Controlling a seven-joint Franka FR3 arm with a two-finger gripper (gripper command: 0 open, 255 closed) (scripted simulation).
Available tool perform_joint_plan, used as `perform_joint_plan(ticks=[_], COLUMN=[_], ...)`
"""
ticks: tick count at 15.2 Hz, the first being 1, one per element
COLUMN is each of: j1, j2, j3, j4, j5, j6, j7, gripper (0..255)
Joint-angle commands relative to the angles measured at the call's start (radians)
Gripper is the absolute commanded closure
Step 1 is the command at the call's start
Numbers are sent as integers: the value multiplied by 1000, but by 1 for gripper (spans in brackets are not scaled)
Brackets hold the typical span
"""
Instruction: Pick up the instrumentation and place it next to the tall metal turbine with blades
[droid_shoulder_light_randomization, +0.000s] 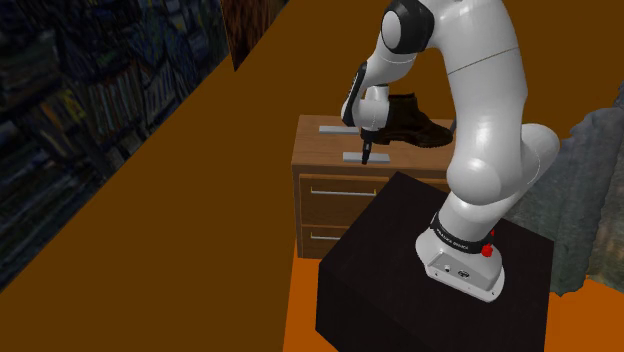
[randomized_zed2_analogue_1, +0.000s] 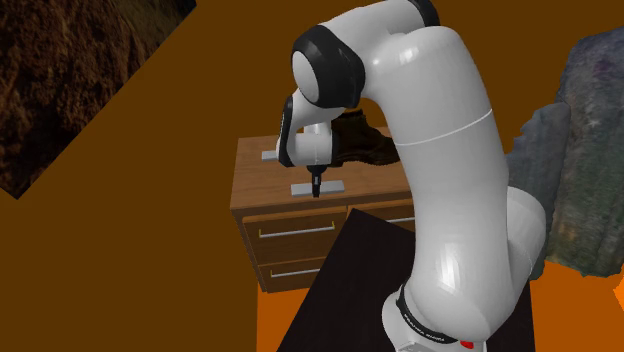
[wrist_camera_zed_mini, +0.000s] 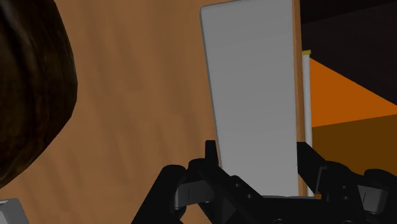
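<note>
Black jaws stand wide, straddling one end of a flat grey rectangular slab (wrist_camera_zed_mini: 254, 95) that lies along the front edge of a brown wooden desk (wrist_camera_zed_mini: 140, 114) with drawers; a dark brown lump (wrist_camera_zed_mini: 25, 95) sits nearby.

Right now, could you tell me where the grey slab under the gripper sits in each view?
Shoulder view: grey slab at the front edge of the dresser, under the gripper.
Second exterior view: same edge, below the gripper.
Wrist view: between the fingers.
Shared landmark: the dark lump.
</note>
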Motion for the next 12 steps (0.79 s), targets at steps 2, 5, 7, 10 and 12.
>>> perform_joint_plan(ticks=[2,5,7,10,12], j1=[12,31,43,62,75], j2=[-26,-65,-92,-131,-157], j3=[-15,-39,-55,-79,-95], j4=[-12,-29,-39,-52,-60], j5=[-11,-30,-44,-66,-83], j6=[-16,-41,-58,-84,-102], j7=[9,24,34,51,63], gripper=[255,255,255,255,255])
